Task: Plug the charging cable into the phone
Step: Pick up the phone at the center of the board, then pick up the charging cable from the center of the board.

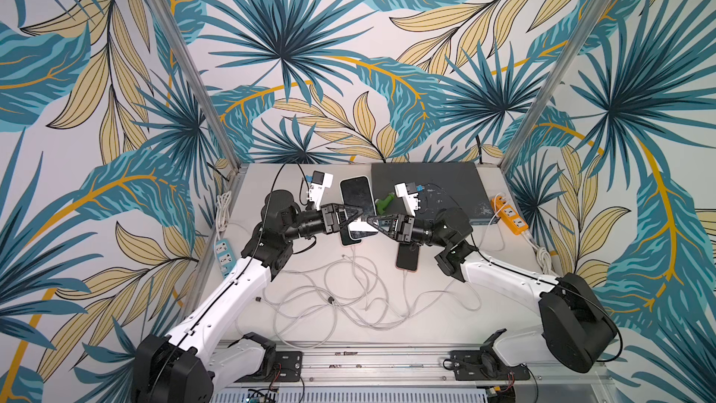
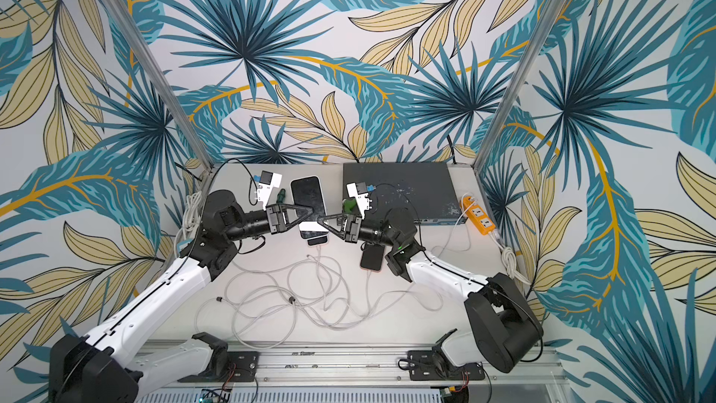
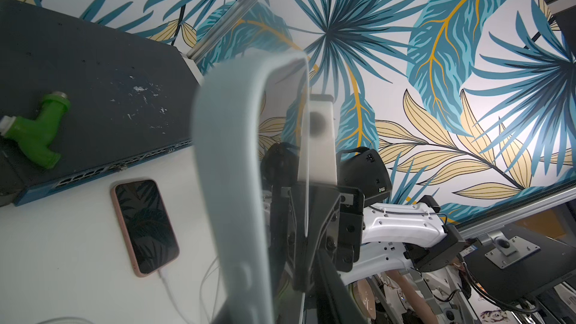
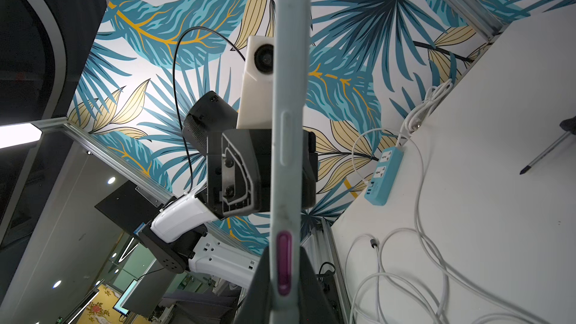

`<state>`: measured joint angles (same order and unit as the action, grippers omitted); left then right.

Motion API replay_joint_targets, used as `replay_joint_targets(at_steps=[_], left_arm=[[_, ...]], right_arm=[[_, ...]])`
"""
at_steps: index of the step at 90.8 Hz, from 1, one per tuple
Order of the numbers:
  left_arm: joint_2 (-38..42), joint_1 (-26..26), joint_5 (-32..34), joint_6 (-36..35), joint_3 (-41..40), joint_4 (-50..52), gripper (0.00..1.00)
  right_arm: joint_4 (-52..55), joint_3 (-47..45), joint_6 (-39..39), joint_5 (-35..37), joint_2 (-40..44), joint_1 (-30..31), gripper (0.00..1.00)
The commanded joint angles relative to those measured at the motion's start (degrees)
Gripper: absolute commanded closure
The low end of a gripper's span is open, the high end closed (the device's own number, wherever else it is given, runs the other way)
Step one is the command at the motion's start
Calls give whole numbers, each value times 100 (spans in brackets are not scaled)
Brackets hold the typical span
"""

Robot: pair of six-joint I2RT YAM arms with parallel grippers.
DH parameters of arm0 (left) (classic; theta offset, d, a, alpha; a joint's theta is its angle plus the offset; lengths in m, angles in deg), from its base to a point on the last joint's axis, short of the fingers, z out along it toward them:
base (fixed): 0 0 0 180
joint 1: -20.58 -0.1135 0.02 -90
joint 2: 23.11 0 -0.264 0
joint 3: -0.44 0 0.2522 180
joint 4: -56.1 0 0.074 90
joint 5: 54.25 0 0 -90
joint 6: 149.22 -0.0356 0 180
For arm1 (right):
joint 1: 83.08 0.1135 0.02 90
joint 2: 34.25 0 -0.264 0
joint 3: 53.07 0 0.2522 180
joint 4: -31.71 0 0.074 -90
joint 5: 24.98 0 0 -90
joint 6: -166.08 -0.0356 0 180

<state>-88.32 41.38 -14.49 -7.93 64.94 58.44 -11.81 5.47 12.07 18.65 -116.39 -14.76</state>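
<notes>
While the right gripper (image 1: 368,220) pinched the phone (image 1: 356,195) and the left gripper (image 1: 361,213) sat narrow, grip unclear, keeping it level looked wise.

The left arm (image 1: 240,292) and right arm (image 1: 503,277) are alike. Each sits on a black base plate (image 1: 286,366) screwed to the aluminium rail (image 1: 368,358). Past the rail come glossy white slotted shells, bulky black joint housings and a thin black cable. Farthest from the rail, the black, triangular, open-framed left tool (image 1: 360,214) and right tool (image 1: 370,220) each carry a white camera block (image 1: 320,187) with a blue plug. A green light (image 2: 403,244) glows on the right arm.
</notes>
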Motion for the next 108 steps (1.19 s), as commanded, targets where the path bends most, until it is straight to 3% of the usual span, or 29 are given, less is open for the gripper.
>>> replay_joint_targets(at_steps=[1,13,19,22,25,29,33,37,47,54,75,90,108], left_arm=[[-25,48,-232,-59,43,-263,81],[-18,50,-180,-104,120,-156,99],[-3,52,-108,-184,194,23,100],[-1,46,-42,-253,248,142,100],[-1,29,51,-323,303,333,100],[-8,-16,199,-423,389,604,100],[-17,-101,425,-509,473,919,100],[-26,-227,612,-531,519,1153,100],[33,-646,1367,-486,590,1962,100],[83,-939,1589,-413,513,2316,100],[726,-1296,2583,-746,105,3383,100],[921,-1834,2552,-731,-353,3598,100],[1030,-2239,2225,-766,-717,3606,100]], right_arm=[[-435,125,-154,-94,-87,-12,100],[-423,115,-151,-86,-104,-29,100],[-305,95,-108,-63,-88,-42,99],[-163,73,-54,-53,-60,-64,87],[32,48,59,-25,-19,-107,66],[412,-18,250,61,91,-180,45],[793,-146,469,205,225,-303,34],[1500,-239,792,377,385,-431,31],[4492,148,2224,1018,686,-472,32],[5568,351,2724,1263,656,-445,35],[7460,1154,3570,2041,-238,285,44],[8426,2419,4194,2545,-1665,915,58],[9385,3932,4956,2916,-2996,1008,74]])
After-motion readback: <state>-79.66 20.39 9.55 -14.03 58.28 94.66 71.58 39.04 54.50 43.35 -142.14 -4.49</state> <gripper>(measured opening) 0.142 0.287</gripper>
